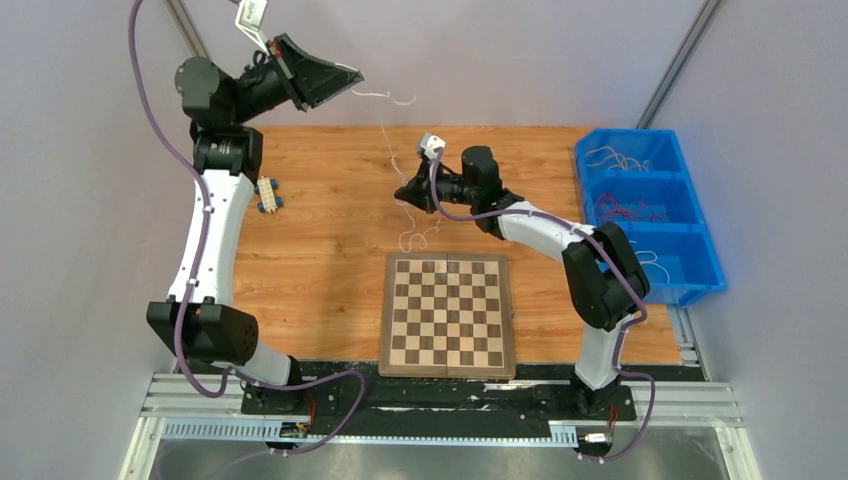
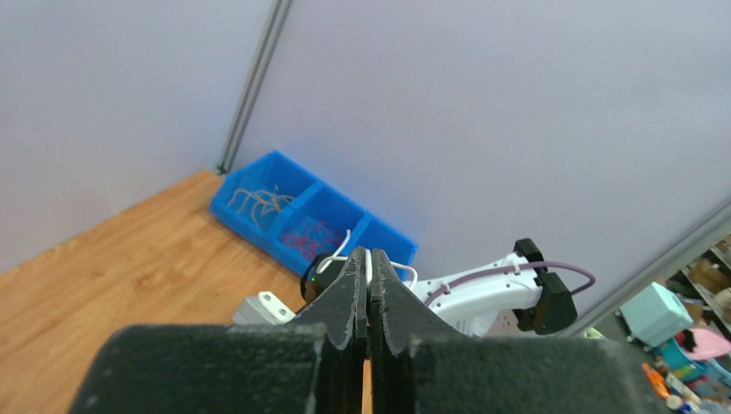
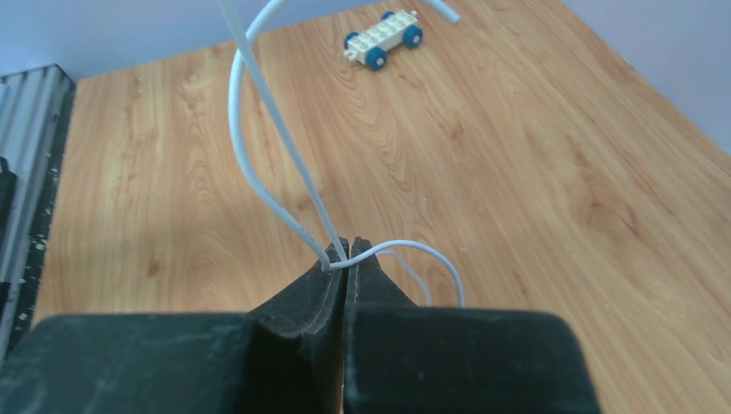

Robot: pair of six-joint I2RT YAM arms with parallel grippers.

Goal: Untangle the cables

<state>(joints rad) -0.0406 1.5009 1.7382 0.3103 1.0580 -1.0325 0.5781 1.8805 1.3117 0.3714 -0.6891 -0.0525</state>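
Note:
Thin white cables (image 1: pixel 385 140) hang in the air between my two grippers. High at the back left, my left gripper (image 1: pixel 358 76) is shut on a white cable (image 2: pixel 368 263) that loops out past its tips. My right gripper (image 1: pixel 402 192) hovers over the middle of the table, shut on white cables (image 3: pixel 276 138) that cross at its tips (image 3: pixel 347 250) and curl away to the right. A loose end of the cables (image 1: pixel 418 238) dangles down to the wood just above the chessboard.
A chessboard (image 1: pixel 448 313) lies at the front centre. A blue three-part bin (image 1: pixel 645 205) at the right edge holds more thin wires. A small white toy chassis with blue wheels (image 1: pixel 268 193) sits by the left arm. Purple-grey walls enclose the table.

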